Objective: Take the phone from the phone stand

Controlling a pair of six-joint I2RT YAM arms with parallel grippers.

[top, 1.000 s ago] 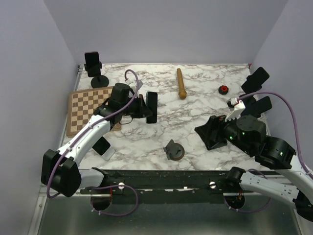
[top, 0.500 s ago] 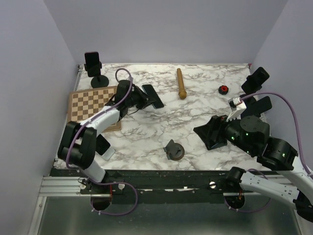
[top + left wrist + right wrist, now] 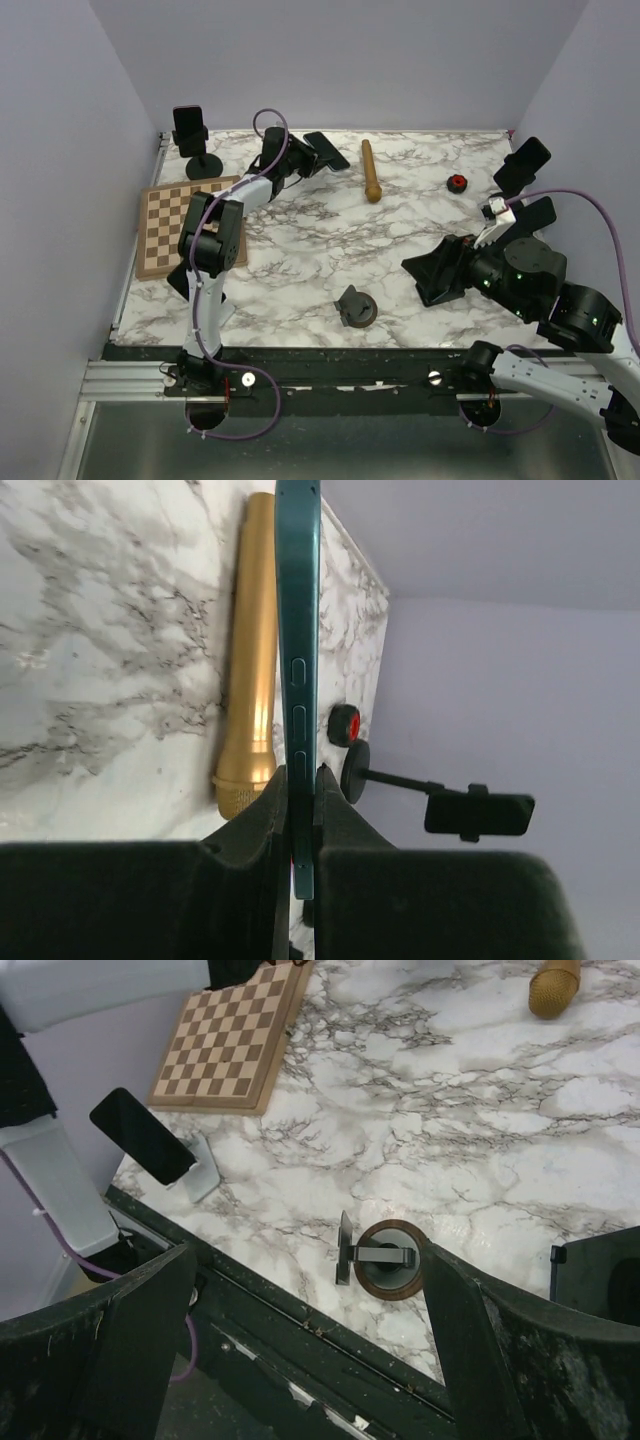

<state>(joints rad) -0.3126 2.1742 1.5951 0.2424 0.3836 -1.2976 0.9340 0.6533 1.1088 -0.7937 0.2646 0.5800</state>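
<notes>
My left gripper [image 3: 303, 158] reaches to the back of the marble table, shut on a teal-edged phone [image 3: 327, 150]. In the left wrist view the phone [image 3: 298, 670] stands edge-on, pinched between my black fingers [image 3: 250, 850], with the gripper [image 3: 303, 778] above the table. An empty phone stand [image 3: 355, 308] with a round brown base sits near the front middle. It also shows in the right wrist view [image 3: 388, 1260]. My right gripper [image 3: 432, 272] hangs at the right, open and empty, and its jaws [image 3: 305, 1250] stand wide apart to the right of the empty stand.
A golden microphone [image 3: 371, 170] lies just right of the held phone [image 3: 250, 650]. A chessboard [image 3: 170, 225] lies at the left. A red-and-black knob [image 3: 457, 183] sits at the back right. Other phones stand on stands at the back left [image 3: 188, 125], right [image 3: 522, 165] and front left [image 3: 140, 1135].
My left arm has swung from over the chessboard edge to the back of the table, carrying the phone up beside the golden microphone. The right arm has barely shifted.
</notes>
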